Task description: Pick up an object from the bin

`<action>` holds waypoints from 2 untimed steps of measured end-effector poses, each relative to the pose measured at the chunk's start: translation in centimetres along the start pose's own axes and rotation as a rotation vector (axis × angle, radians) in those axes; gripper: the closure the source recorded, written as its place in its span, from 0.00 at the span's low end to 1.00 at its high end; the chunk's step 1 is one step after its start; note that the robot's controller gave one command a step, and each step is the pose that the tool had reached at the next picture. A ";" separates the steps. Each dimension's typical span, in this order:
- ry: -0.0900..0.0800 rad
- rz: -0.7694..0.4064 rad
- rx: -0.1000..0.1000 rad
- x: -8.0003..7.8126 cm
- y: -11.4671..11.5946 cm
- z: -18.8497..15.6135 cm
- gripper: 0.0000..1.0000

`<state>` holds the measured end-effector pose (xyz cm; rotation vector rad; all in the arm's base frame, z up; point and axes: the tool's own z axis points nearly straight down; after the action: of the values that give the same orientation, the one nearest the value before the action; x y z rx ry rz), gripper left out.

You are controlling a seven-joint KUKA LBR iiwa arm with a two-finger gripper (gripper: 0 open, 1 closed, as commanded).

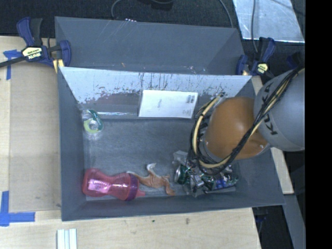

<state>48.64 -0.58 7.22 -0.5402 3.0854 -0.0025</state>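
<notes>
Inspection, remote station. The bin (140,147) holds four loose things by my count, one of each kind.

1. One pink bottle (108,185) lies on its side in the near left corner, lengthwise along the near wall. I judge that the wall stops it from rolling.
2. One brown crumpled piece (154,180) lies just beside the bottle's neck at the near edge. I cannot make out what kind of thing it is.
3. One white card (167,104) sits at the middle of the far edge, at the foot of the sloped wall. It looks flat, and I judge it would be awkward to pinch.
4. One small clear piece with a green part (92,122) sits near the left edge, well apart from the rest.

The arm comes in over the right edge. Its orange cover (231,131) hangs above the near right part of the floor, with the cables looped round it. The jaws sit low under it at the near edge, just right of the brown piece. I cannot tell whether they are spread or pressed together, nor whether anything is between them.

The brown piece is the nearest candidate for the pick, and I judge the low stance suits a thing lying flat on the floor. The dark and blue clutter under the cover may be robot or object; I cannot tell.
</notes>
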 end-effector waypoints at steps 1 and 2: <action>0.000 0.000 0.000 0.0 0.0 0.0 1.00; 0.000 0.000 0.000 0.0 0.0 0.0 1.00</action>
<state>48.64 -0.59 7.22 -0.5402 3.0855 -0.0024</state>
